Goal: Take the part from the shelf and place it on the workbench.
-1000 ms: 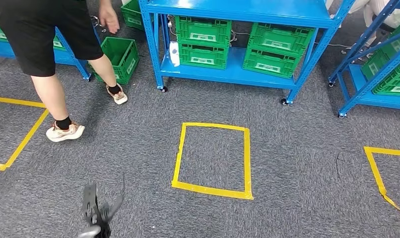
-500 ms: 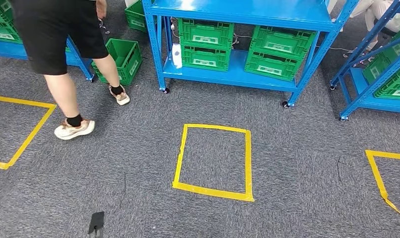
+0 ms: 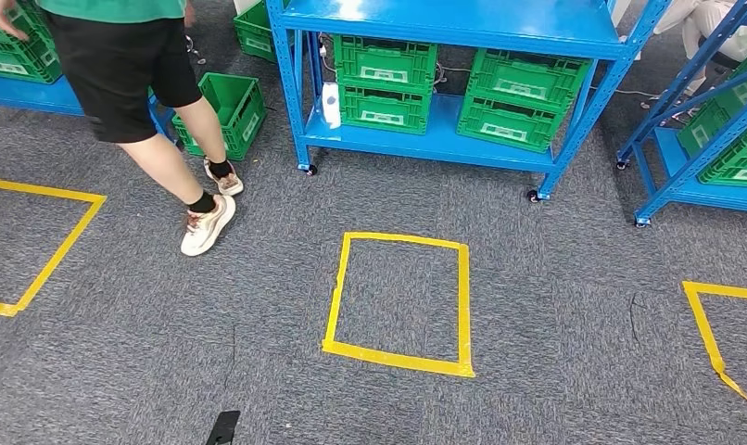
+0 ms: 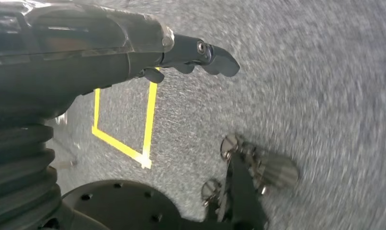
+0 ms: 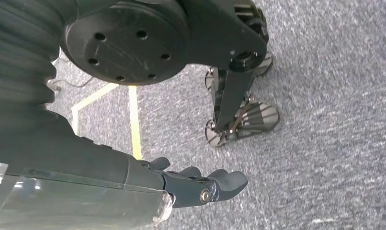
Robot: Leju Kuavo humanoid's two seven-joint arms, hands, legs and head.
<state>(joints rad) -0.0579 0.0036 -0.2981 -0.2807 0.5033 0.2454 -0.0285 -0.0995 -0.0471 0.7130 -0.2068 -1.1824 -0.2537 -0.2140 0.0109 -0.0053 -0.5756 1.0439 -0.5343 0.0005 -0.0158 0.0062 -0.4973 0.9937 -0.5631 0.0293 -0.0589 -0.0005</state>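
A blue wheeled shelf (image 3: 425, 141) stands ahead across the grey carpet, with green crates (image 3: 381, 79) stacked on its lower level and a small white item (image 3: 328, 100) at its left post. No single part can be told apart at this distance. My left hand (image 4: 196, 52) hangs over the carpet with its fingers stretched out and nothing in them; a dark tip of it (image 3: 223, 428) shows at the head view's lower edge. My right hand (image 5: 200, 184) hangs the same way, fingers extended, holding nothing.
A person (image 3: 120, 65) in black shorts walks at the left, by a green crate (image 3: 223, 109) on the floor and another blue shelf (image 3: 18, 93). A third shelf (image 3: 694, 148) stands at the right. Yellow tape squares (image 3: 398, 357) mark the carpet between me and the shelf.
The person has stepped, bringing one foot towards the floor crate and the body slightly right. My left hand has sunk out of the head view to a dark tip. The view shifted slightly.
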